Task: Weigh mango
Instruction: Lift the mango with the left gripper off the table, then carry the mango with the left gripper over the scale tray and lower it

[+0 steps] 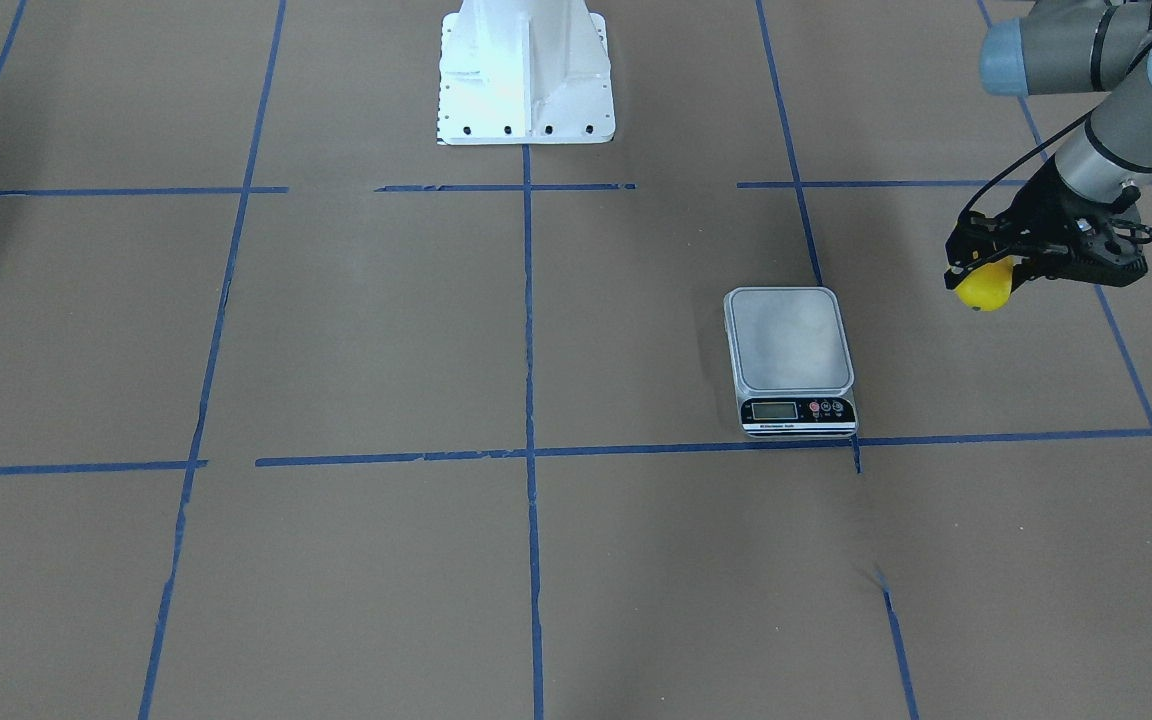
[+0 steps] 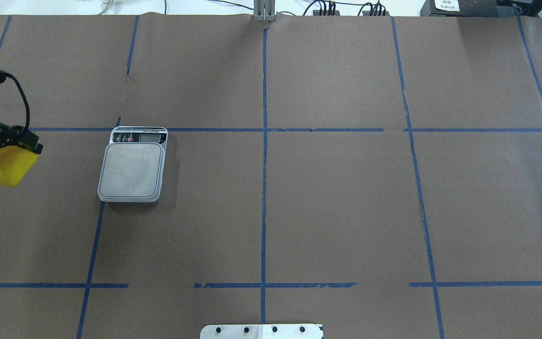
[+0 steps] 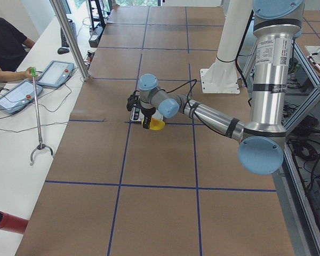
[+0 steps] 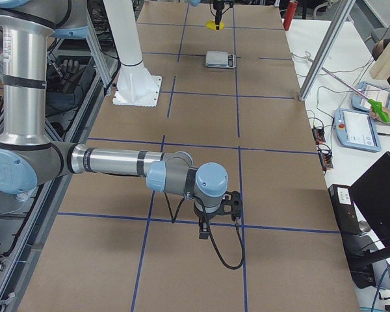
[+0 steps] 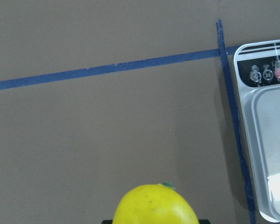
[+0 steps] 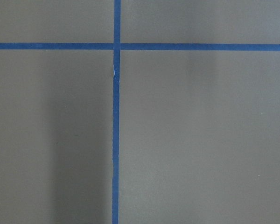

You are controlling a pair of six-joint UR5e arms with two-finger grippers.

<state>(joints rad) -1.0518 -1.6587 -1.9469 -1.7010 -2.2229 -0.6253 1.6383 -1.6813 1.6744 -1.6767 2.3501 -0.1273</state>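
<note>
The mango (image 1: 984, 290) is glossy yellow and hangs in my left gripper (image 1: 988, 268), which is shut on it above the table. The silver scale (image 1: 789, 340) stands apart to the side with its platform bare and its display toward the operators. In the overhead view the mango (image 2: 13, 165) is at the far left edge, left of the scale (image 2: 132, 170). The left wrist view shows the mango (image 5: 155, 205) at the bottom and the scale (image 5: 270, 140) at the right. My right gripper (image 4: 231, 205) shows only in the exterior right view, low over the table; it is open.
The white robot base (image 1: 526, 75) stands at the table's robot side. Blue tape lines (image 2: 264, 141) cross the brown table. An operator (image 3: 5, 48) sits at a side bench with tablets (image 3: 56, 73) and a metal post (image 3: 69, 37).
</note>
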